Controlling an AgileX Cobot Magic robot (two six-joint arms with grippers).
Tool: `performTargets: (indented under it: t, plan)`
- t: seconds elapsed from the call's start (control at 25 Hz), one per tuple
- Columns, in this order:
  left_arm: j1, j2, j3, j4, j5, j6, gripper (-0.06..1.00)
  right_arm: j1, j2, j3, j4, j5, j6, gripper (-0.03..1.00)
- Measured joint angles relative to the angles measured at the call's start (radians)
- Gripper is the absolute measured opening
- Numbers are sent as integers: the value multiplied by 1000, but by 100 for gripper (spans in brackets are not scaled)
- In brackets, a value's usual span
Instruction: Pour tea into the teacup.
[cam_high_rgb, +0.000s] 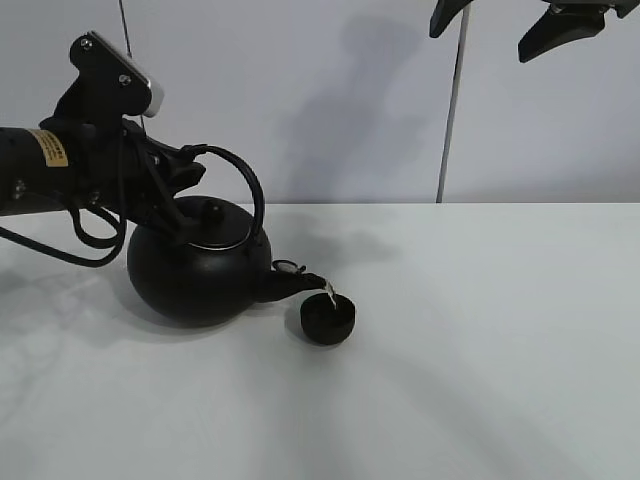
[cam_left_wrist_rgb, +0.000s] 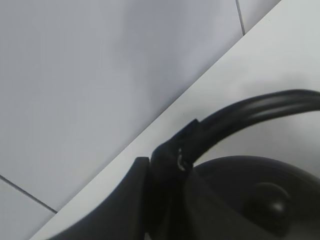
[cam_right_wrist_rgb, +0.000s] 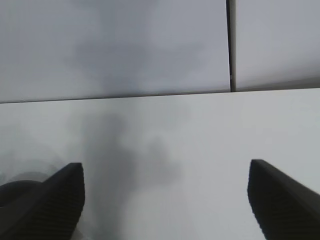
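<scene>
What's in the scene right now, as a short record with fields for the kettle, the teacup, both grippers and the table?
kettle: black round kettle, tilted, spout over the teacup's rim
teacup: small black handleless teacup, upright on the table, just right of the kettle
tea: thin pale stream running from spout into teacup
left gripper: left gripper shut on the kettle's arched handle
right gripper: right gripper open, empty, raised above the table
table: white table

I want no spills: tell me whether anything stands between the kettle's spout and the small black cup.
Nothing visible does. The round black kettle's spout tips right over the small black handleless teacup, only a pale stream between them.
</scene>
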Motion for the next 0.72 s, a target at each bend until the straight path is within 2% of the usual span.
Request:
performTargets:
  t: [0.72]
  plan:
    - [0, 0, 0, 0, 0, 20, 10, 0, 0, 0, 0, -1, 0, 61]
